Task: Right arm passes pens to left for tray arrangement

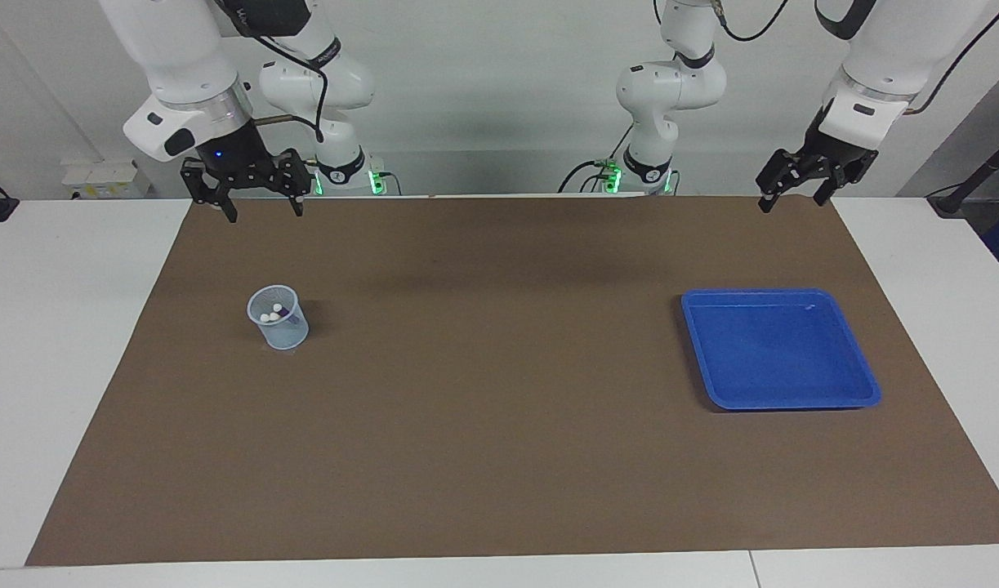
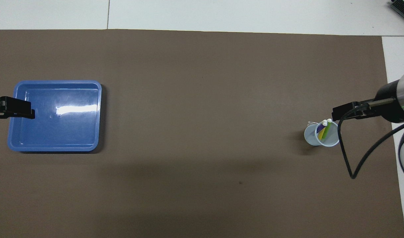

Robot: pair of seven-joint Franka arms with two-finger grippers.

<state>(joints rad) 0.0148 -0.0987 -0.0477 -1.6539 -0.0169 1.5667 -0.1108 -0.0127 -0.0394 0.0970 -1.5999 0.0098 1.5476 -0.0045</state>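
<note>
Three pens (image 2: 323, 130), purple, yellow and green with whitish ends up, stand in a small translucent cup (image 1: 278, 320) toward the right arm's end of the brown mat. The blue tray (image 1: 793, 403) lies with nothing in it toward the left arm's end; its rim (image 2: 56, 82) also shows from overhead. My right gripper (image 1: 264, 214), with the blue light, hangs open high over the mat's edge by the robots, apart from the cup. My left gripper (image 1: 793, 202) hangs open over the same edge, above and apart from the tray. Neither holds anything.
A brown mat (image 1: 499, 408) covers most of the white table (image 1: 74, 327). A black cable (image 2: 345, 155) loops from the right wrist over the mat beside the cup (image 2: 312, 136). The arm bases (image 1: 646, 171) stand at the table's robot end.
</note>
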